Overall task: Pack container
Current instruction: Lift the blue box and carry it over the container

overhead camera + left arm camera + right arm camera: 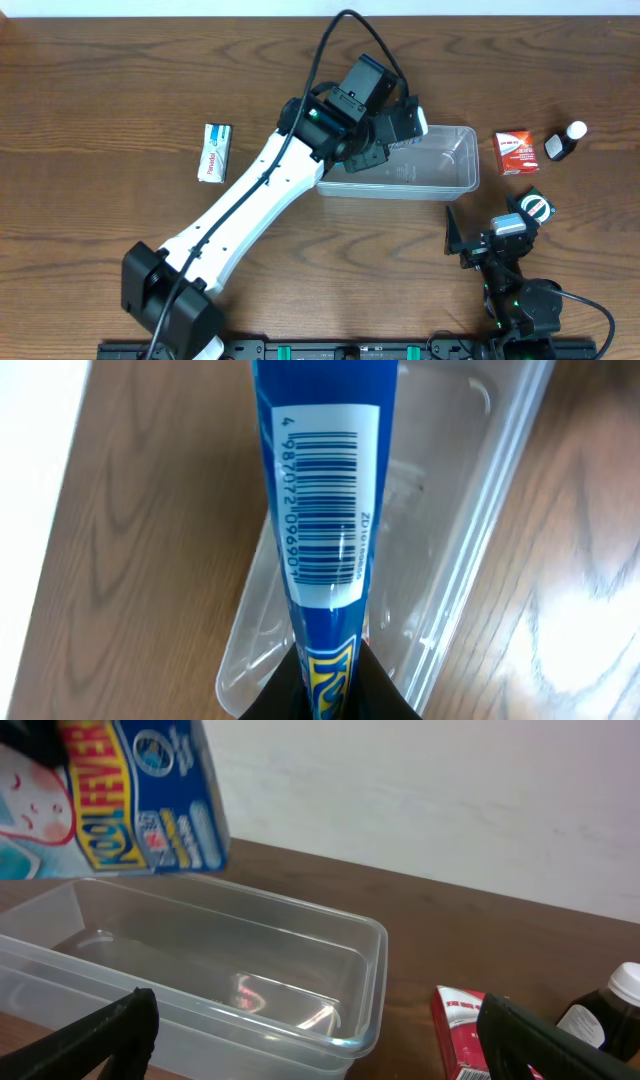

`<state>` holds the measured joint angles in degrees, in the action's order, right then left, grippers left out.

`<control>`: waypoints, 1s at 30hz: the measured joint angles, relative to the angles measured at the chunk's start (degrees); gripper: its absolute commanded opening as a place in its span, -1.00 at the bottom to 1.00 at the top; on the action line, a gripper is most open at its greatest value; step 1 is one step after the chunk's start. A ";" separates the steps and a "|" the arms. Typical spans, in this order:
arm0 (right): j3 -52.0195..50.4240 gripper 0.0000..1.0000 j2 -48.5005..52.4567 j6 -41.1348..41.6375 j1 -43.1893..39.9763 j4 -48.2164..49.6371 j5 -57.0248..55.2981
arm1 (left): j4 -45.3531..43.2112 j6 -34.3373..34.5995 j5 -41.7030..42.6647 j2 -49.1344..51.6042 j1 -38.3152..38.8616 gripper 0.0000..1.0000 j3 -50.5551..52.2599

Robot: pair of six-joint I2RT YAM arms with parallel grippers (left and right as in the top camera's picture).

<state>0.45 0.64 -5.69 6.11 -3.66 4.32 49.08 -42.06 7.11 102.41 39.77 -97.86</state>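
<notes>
So: container (450, 165), clear plastic tub w/ rounded corners, sits on the wood table (100, 80) right of ctr in the overhead view, long side running left-right. Over its left end hangs the left gripper (388, 135), clenched on a blue box (325, 490). The box is pinched at its lower end in the left wrist view, barcode label facing the cam, tub below and behind it. From the right wrist view the box is in the upper left of frame, above the tub and not touching it; yellow lettering shows on its face. Just right of the tub, apart from it, lies a red box (517, 152), and next to that a dark bottle (565, 142) w/ a white cap. Right gripper (490, 232) is in the lower right of the overhead frame, near the tub's right end, fingers spread wide, grasping nothing. Well left of the tub, beyond the arm, lies a small white-blue box (215, 152).
</notes>
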 measured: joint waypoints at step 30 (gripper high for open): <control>0.00 0.99 0.00 0.00 0.00 0.00 0.00 | -2.43 -16.74 3.48 9.60 -1.46 -0.86 0.00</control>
<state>0.45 0.64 -5.69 6.11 -3.66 4.32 46.65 -58.81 10.59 112.01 38.30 -97.86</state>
